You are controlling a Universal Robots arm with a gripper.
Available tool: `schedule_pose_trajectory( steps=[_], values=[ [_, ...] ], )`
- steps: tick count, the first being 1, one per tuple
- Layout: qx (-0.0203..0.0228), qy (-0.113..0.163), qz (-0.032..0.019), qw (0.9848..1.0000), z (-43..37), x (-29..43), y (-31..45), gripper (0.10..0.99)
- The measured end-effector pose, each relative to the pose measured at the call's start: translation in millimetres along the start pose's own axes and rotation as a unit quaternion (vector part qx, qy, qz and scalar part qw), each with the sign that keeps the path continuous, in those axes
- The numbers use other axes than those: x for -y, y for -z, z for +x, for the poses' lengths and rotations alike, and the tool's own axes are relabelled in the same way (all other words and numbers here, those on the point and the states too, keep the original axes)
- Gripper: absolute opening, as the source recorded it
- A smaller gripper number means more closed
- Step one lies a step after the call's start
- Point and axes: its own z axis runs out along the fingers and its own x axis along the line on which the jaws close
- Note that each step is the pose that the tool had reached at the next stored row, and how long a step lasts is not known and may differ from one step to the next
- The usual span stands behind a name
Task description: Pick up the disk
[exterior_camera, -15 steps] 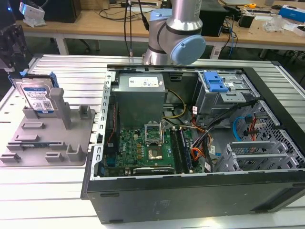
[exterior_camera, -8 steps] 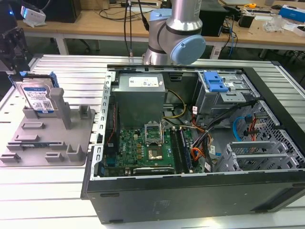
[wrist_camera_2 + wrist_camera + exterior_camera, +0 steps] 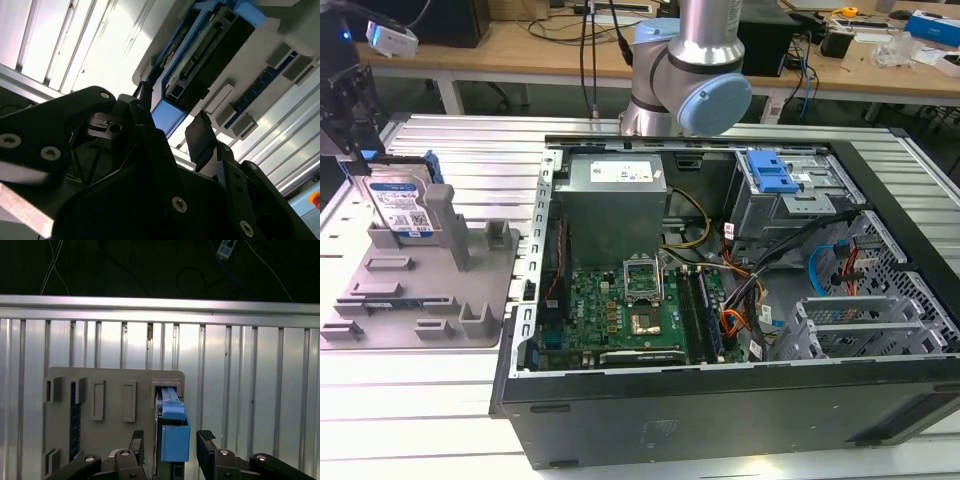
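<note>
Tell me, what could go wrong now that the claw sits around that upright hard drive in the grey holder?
1. The gripper is open, with a finger on each side of the disk. If it closes off-centre on the blue side rail, the disk might slip or tilt.
2. The disk stands upright in a slot of the grey fixture plate. A crooked pull could jam it or drag the plate along.
</note>
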Motion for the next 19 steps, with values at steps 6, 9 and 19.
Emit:
schedule_pose_trajectory(
  steps=[6, 9, 19],
  values=[
    [-0.0002, 0.000, 0.0000, 1.0000, -0.3, -0.9, -7.6, 0.541],
    [-0.0002, 0.000, 0.0000, 1.0000, -0.5, -1.9, -12.2, 0.541],
    [-0.0004, 0.000, -0.0001, 1.0000, -0.6, -2.5, -19.8, 0.541]
  ],
)
